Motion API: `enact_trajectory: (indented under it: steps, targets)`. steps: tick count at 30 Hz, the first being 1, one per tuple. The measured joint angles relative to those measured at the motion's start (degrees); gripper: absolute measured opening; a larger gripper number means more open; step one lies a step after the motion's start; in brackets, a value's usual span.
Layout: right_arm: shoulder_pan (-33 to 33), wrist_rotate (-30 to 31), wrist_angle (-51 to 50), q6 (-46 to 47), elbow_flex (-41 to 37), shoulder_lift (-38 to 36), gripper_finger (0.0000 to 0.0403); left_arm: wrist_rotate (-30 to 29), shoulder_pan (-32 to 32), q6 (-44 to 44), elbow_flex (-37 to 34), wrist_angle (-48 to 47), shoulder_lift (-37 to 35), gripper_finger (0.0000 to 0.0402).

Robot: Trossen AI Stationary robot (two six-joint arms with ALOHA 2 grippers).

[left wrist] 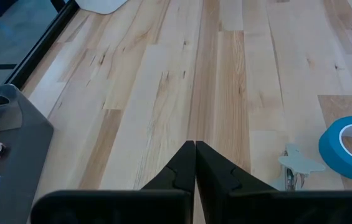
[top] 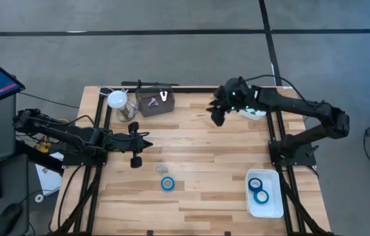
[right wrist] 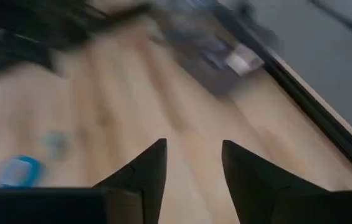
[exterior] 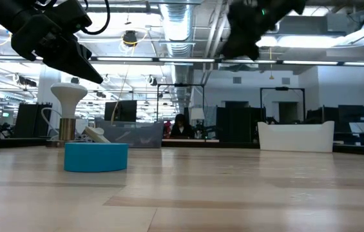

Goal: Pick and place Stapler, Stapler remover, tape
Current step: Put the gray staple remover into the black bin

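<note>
One blue tape roll (top: 167,183) lies flat on the wooden table, also seen in the low view (exterior: 96,156) and the left wrist view (left wrist: 350,146). A small pale grey stapler remover (top: 161,169) (left wrist: 297,165) lies just beside it. Two more blue rolls (top: 259,190) sit in a white tray (top: 275,208) at the near right. My left gripper (top: 147,144) (left wrist: 195,146) hovers shut above the table, left of the loose roll. My right gripper (top: 216,113) (right wrist: 193,149) is open, raised over the far right of the table.
A grey bin (top: 153,105) holding small items stands at the far edge, with a white mushroom-shaped object (top: 117,99) to its left. Another white tray (top: 255,114) sits under the right arm. Bare wood lies between the two grippers. A person sits in the room beyond (exterior: 182,125).
</note>
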Motion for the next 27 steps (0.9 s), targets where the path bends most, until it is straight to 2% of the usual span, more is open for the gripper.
enact_trajectory:
  steps: [5, 8, 10, 15, 20, 24, 27]
  targets:
    - [9.6, -0.6, 11.0, -0.5, 0.0, 0.0, 0.0137, 0.0, 0.0, 0.0, 0.0, 0.0, 0.0, 0.0004]
    - [14.5, 0.0, 12.4, -0.4, 0.0, 0.0, 0.0131, 0.0, 0.0, -0.4, 0.0, 0.0, 0.0, 0.0004]
    - [17.9, 2.6, 11.8, -0.1, 0.0, 0.0, 0.0126, 0.6, 0.0, -1.9, 0.0, 0.1, 0.0, 0.0004]
    - [24.9, 12.1, 5.8, -1.9, 0.0, 0.0, 0.0111, 4.7, 0.0, -1.3, 0.0, 0.1, 0.0, 0.0016]
    - [28.9, 23.0, -5.2, 1.0, 0.0, 0.0, 0.0097, 9.3, 0.0, 0.4, 0.0, 0.2, 0.2, 0.0057]
    - [30.3, 26.9, -11.9, 6.0, 0.0, 0.0, 0.0089, 13.4, -0.2, -1.2, 0.0, 0.5, 2.1, 0.0101]
    - [30.8, 28.7, -14.6, 8.3, 0.0, 0.0, 0.0083, 14.2, -0.9, -1.5, 0.0, 0.6, 5.8, 0.0128]
